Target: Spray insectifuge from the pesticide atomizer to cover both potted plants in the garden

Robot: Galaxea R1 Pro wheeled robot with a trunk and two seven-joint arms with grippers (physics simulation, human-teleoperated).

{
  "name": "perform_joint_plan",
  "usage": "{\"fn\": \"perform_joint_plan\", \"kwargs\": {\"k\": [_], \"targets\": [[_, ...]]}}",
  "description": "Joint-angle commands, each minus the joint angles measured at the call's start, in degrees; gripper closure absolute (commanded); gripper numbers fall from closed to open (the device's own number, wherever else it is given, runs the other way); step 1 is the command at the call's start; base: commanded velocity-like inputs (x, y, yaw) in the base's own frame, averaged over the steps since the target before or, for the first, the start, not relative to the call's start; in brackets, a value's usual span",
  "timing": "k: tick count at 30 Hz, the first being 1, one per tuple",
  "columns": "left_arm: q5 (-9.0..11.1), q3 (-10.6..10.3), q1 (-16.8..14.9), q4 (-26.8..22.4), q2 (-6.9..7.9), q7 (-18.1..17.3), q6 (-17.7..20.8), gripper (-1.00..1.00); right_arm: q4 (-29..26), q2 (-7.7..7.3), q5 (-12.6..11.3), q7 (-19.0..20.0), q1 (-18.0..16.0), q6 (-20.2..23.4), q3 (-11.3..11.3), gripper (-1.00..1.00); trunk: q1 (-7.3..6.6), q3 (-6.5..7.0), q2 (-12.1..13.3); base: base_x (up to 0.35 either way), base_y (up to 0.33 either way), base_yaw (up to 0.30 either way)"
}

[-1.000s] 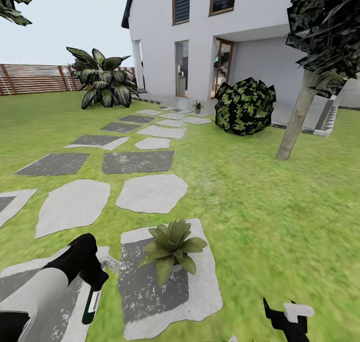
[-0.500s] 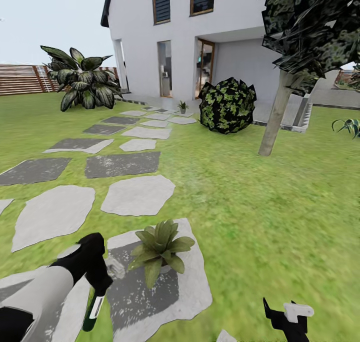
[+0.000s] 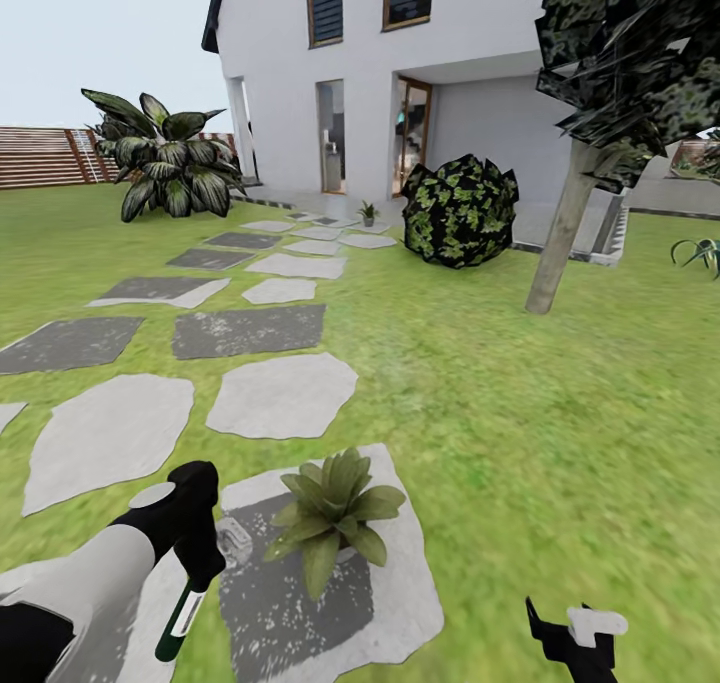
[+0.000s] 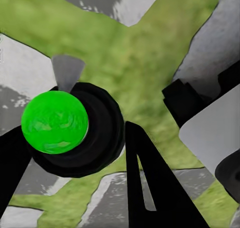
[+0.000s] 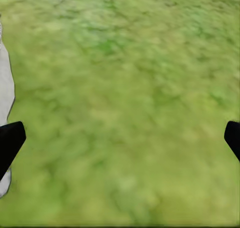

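Left gripper (image 3: 195,563) at the lower left of the head view, black fingers closed around the pesticide atomizer (image 3: 183,611) — slim dark green body with a white panel, hanging below the hand and tilted over the edge of a pale grey stepping stone (image 3: 400,583). Pale clear nozzle tip (image 3: 233,541) poking out toward the nearest potted plant (image 3: 335,513), just beside its leaves. Through the left wrist view, atomizer (image 4: 70,128) seen end-on: bright green round cap inside a black ring, black fingers (image 4: 145,188) on either side of it, grass and grey stone beneath.

Near potted plant: low rosette of broad pointed green leaves, standing on that stepping stone; pot itself mostly hidden under the foliage. Whitish specks dotting the dark patch of the stone; on the leaves, too hard to tell.

Right gripper (image 3: 580,633) at the bottom right of the head view, over lawn (image 3: 560,413). In the right wrist view, black fingertips (image 5: 10,140) at opposite edges — spread wide, nothing between but grass.

Farther off, second small potted plant (image 3: 368,213) on the stone path near the white house (image 3: 470,113), beside a round dark bush (image 3: 460,211). Brown slatted fence (image 3: 40,158) at far left.
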Motion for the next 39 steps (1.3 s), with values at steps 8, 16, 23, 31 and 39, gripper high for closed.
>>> {"fn": "perform_joint_plan", "kwargs": {"k": [8, 16, 23, 31, 39], "targets": [[-2.65, -0.22, -0.13, -0.2, -0.36, -0.61, 0.53, 1.0, 0.42, 0.08, 0.01, 0.58, -0.05, -0.23, -0.43, -1.0, -0.01, -0.05, -0.02, 0.061, 0.007, 0.0], [-3.31, -0.31, -1.75, -0.22, -2.86, -0.77, 0.45, 1.0, 0.42, 0.09, -0.05, 0.58, -0.05, -0.25, -0.43, -1.0, -0.01, -0.05, -0.02, 0.116, 0.0, 0.0], [-3.27, -6.07, -5.24, -0.12, -2.95, -7.28, 0.41, 1.0, 0.51, 0.09, 0.01, 0.58, -0.05, -0.23, -0.43, -1.0, -0.01, -0.05, -0.02, 0.001, 0.0, 0.0], [-3.1, -11.2, -5.78, 0.65, -3.05, -8.52, 0.44, 1.0, 0.51, 0.09, 0.01, 0.58, -0.05, -0.18, -0.43, -1.0, -0.01, -0.05, -0.02, 0.173, 0.091, 0.0], [-3.1, -11.62, -4.86, 0.76, -2.99, -8.53, 0.44, 1.0, 0.83, 0.09, 0.01, 0.58, -0.05, -0.2, -0.43, -1.0, -0.01, -0.05, -0.02, 0.072, 0.047, 0.0]]}}
